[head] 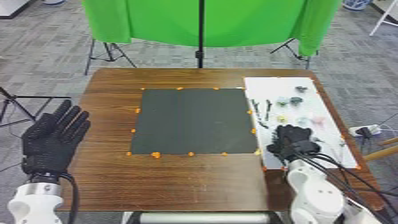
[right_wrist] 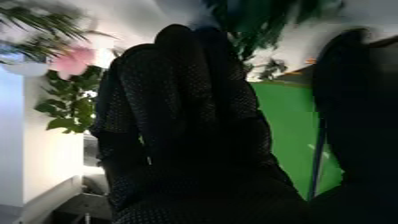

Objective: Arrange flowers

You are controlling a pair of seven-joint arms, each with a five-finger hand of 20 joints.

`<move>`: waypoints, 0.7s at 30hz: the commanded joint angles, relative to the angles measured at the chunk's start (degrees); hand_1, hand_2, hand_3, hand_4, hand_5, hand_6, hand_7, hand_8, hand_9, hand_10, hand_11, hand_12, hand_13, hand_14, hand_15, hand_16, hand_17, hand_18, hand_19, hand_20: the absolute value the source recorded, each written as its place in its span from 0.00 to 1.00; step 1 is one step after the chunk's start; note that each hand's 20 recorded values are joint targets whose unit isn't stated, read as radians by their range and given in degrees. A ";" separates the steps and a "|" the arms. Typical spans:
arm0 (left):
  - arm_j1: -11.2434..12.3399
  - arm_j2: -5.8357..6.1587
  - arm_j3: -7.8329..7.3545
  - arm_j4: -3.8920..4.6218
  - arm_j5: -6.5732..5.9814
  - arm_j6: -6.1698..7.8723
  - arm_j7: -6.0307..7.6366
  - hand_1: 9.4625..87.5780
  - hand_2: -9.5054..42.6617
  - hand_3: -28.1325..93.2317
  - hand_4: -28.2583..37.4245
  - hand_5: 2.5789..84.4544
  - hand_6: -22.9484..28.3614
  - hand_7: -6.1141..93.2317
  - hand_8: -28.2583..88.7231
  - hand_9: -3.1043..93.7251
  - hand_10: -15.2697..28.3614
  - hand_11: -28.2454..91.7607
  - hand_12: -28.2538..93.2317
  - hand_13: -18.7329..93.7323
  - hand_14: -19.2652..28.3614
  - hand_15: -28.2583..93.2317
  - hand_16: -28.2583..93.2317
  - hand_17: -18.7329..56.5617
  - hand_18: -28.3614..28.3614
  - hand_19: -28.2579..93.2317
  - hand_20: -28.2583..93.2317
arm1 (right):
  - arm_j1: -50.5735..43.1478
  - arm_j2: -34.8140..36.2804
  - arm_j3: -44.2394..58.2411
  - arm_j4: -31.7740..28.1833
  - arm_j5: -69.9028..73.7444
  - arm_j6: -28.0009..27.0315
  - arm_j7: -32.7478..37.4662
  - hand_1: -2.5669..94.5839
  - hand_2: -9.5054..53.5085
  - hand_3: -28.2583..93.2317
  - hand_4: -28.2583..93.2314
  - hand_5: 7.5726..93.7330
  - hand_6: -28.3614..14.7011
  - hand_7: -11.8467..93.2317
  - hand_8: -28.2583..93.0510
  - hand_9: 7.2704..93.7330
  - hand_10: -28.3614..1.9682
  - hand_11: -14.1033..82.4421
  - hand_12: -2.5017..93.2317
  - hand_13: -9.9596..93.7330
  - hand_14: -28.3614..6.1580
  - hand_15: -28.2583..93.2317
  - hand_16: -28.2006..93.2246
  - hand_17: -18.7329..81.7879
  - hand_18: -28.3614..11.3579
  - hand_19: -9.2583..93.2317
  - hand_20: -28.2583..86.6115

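Presently, the right hand in a black fabric glove (head: pixel 293 139) is extending over the near half of a white rectangular board (head: pixel 266 86). Its fingers are curled and pressing together; its thumb is standing apart. Whether the hand is touching an item is not determinable.

The flowers are lying on the board. A small yellow flower (head: pixel 282 119) and a small pink flower (head: pixel 317 120) are lying just beyond the hand. A dark grey-green rounded bloom (head: pixel 296 101) is lying in the board's far half. Thin dark branched twigs (head: pixel 257 107) are lying along the board's left side.

Left of the board, a dark grey rectangular mat (head: pixel 191 120) is covering part of the brown wooden table (head: pixel 204 185); small orange marks (head: pixel 156 155) are lining its edges. Well left of the board, past the mat, the left hand (head: pixel 49 145) is holding its fingers straight and slightly spread. Beyond the board, a bright green cloth (head: pixel 209 22) is hanging.
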 commanded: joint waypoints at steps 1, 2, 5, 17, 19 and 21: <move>0.33 -0.07 0.29 0.06 -1.58 1.43 -0.21 0.20 0.49 0.89 0.00 0.49 0.62 0.14 0.18 0.39 0.66 0.36 0.30 0.40 0.68 0.42 0.19 0.20 0.69 0.42 0.34 | -0.16 -0.74 -3.08 3.51 0.18 1.01 -1.76 0.57 0.00 0.83 0.01 0.77 0.59 0.46 0.37 0.84 0.47 0.43 0.51 0.76 0.42 0.78 0.47 0.49 0.04 0.90 0.55; 0.48 -0.16 0.14 0.06 -1.53 1.34 -0.29 0.20 0.49 0.89 0.00 0.49 0.62 0.14 0.18 0.39 0.66 0.36 0.30 0.40 0.68 0.42 0.19 0.20 0.69 0.42 0.34 | -0.41 -0.69 -3.03 3.46 0.51 1.36 -1.83 0.60 0.00 0.83 0.02 0.79 0.60 0.47 0.38 0.87 0.49 0.40 0.54 0.78 0.45 0.77 0.50 0.51 0.04 0.91 0.55; 0.83 -0.12 -0.28 0.06 -2.18 1.71 -0.09 0.20 0.49 0.89 0.00 0.49 0.62 0.14 0.18 0.39 0.66 0.36 0.30 0.40 0.68 0.42 0.19 0.20 0.70 0.43 0.34 | -1.20 -0.50 -2.10 2.62 1.62 3.48 -1.47 0.61 0.00 0.85 0.03 0.81 0.60 0.48 0.39 0.89 0.52 0.38 0.55 0.80 0.48 0.75 0.53 0.53 0.05 0.91 0.55; 3.76 0.08 -3.23 -0.16 -7.75 0.49 1.03 0.19 0.48 0.89 0.00 0.49 0.62 0.13 0.18 0.39 0.66 0.36 0.29 0.40 0.67 0.42 0.18 0.20 0.70 0.42 0.34 | 1.29 0.78 2.69 -9.73 9.17 19.18 2.76 0.57 0.00 0.88 0.09 0.83 0.62 0.47 0.42 0.92 0.57 0.37 0.54 0.85 0.56 0.71 0.55 0.56 0.05 0.93 0.55; 4.36 0.22 -3.69 -0.29 -8.77 0.50 1.26 0.19 0.48 0.89 0.00 0.49 0.62 0.13 0.18 0.39 0.66 0.36 0.29 0.40 0.67 0.41 0.18 0.20 0.70 0.42 0.34 | 5.12 -0.07 0.31 -10.08 10.52 19.89 2.75 0.57 0.00 0.88 0.10 0.83 0.62 0.47 0.42 0.92 0.57 0.37 0.54 0.85 0.56 0.71 0.55 0.56 0.04 0.93 0.55; 4.69 0.10 -3.92 -0.39 -8.28 0.76 1.04 0.19 0.48 0.89 0.00 0.49 0.62 0.13 0.18 0.39 0.66 0.36 0.29 0.40 0.67 0.41 0.19 0.20 0.70 0.42 0.34 | 10.17 -1.77 -3.13 -9.15 11.79 20.08 2.45 0.57 0.00 0.87 0.10 0.83 0.62 0.47 0.42 0.92 0.57 0.37 0.54 0.85 0.55 0.71 0.55 0.56 0.04 0.93 0.55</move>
